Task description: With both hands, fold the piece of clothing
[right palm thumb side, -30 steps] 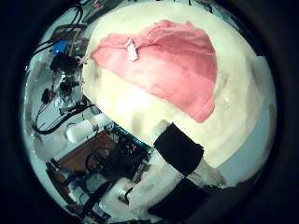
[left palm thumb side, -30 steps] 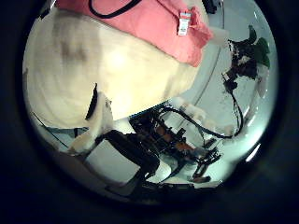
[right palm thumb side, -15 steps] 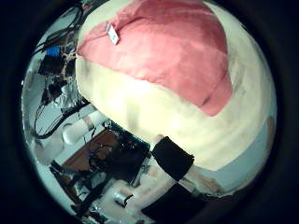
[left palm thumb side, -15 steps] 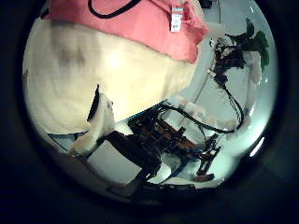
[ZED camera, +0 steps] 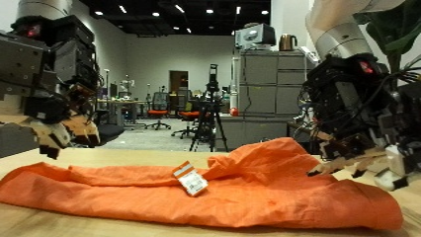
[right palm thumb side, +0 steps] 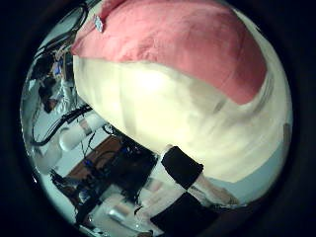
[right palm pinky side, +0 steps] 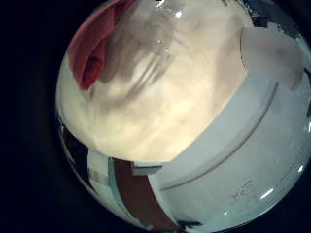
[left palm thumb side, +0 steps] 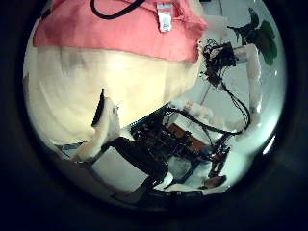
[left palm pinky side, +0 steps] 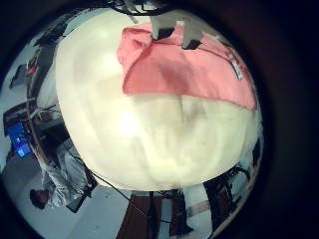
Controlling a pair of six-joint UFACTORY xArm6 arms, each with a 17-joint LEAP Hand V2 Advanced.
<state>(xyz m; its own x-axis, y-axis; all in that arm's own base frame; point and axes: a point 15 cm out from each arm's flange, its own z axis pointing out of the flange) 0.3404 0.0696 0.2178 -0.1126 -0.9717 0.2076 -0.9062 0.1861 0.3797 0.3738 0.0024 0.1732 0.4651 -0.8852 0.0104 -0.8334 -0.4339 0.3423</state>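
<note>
Wooden table (ZED camera: 52,219), orange garment (ZED camera: 250,188) flat, left hand (ZED camera: 59,126) & right hand (ZED camera: 356,153) hovering, fingers loosely open

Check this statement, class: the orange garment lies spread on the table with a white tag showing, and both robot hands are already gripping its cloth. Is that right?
Not quite. The orange garment does lie spread on the table with its white tag showing, but neither robot hand grips it. In the outside view the left robot hand and right robot hand hover above the cloth, fingers relaxed, holding nothing.

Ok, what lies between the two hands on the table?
In the outside view, the orange garment and its white tag lie between left hand and right hand.
</note>
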